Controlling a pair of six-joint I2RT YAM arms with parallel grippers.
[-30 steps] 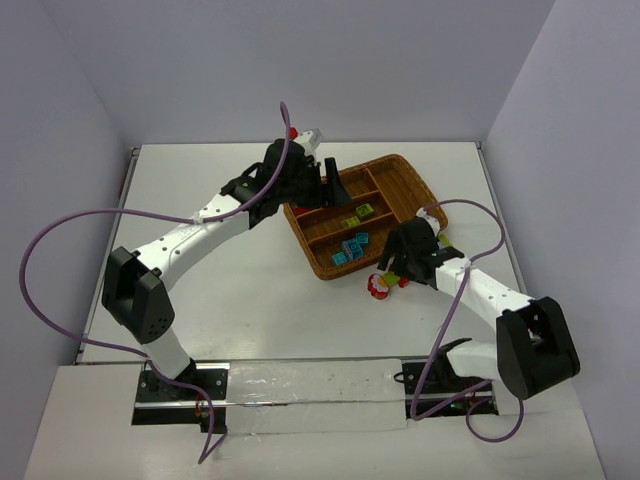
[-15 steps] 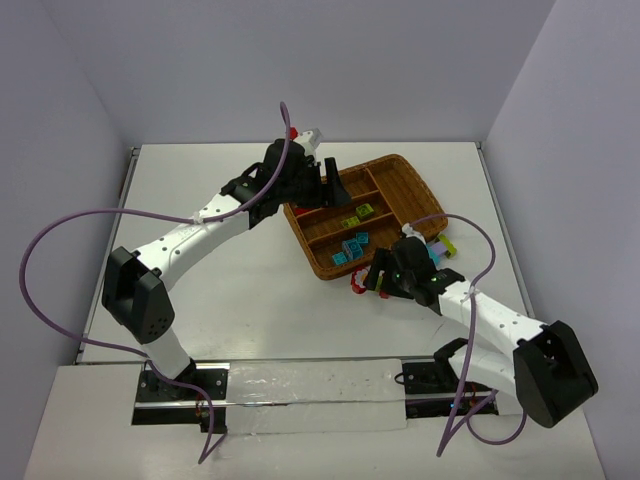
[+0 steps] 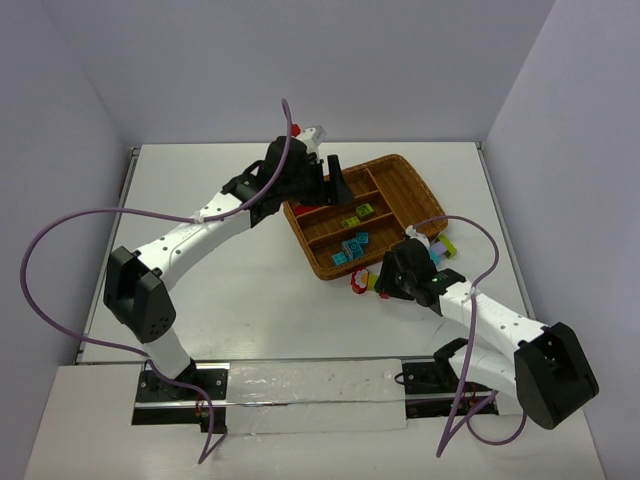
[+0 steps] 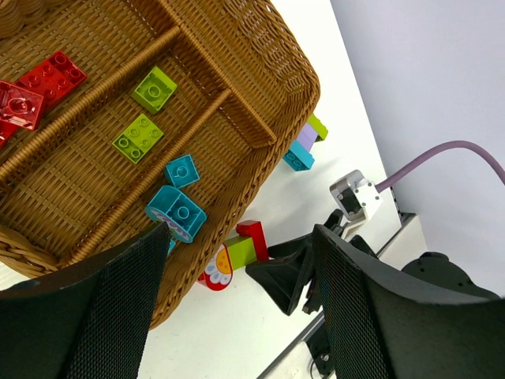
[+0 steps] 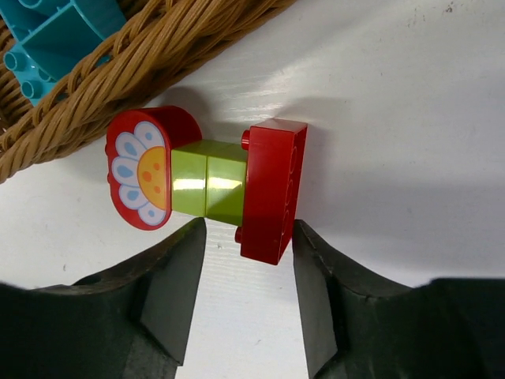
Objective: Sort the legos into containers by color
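Note:
The wicker tray [image 3: 420, 190] holds the sorted legos: red bricks [image 4: 54, 75] in one slot, yellow-green ones [image 4: 139, 136] in the middle slot, cyan ones [image 4: 181, 170] in the nearest slot. On the table just outside the tray's rim lies a joined piece: a red brick [image 5: 272, 189], a green brick [image 5: 209, 188] and a red flower-printed piece [image 5: 142, 178]. My right gripper [image 5: 248, 268] straddles the red brick's end, its jaws narrow but open, with a gap on the left side. Over the tray, my left gripper [image 4: 237, 316] hovers open and empty.
A second joined piece of purple, green and cyan bricks [image 3: 443, 247] lies on the table off the tray's right corner, behind my right arm. The tray's woven rim [image 5: 158, 55] runs close along the flower end of the joined piece.
My right arm has swung left and down to the joined piece, and its jaws have narrowed around the red brick. The left arm has hardly moved.

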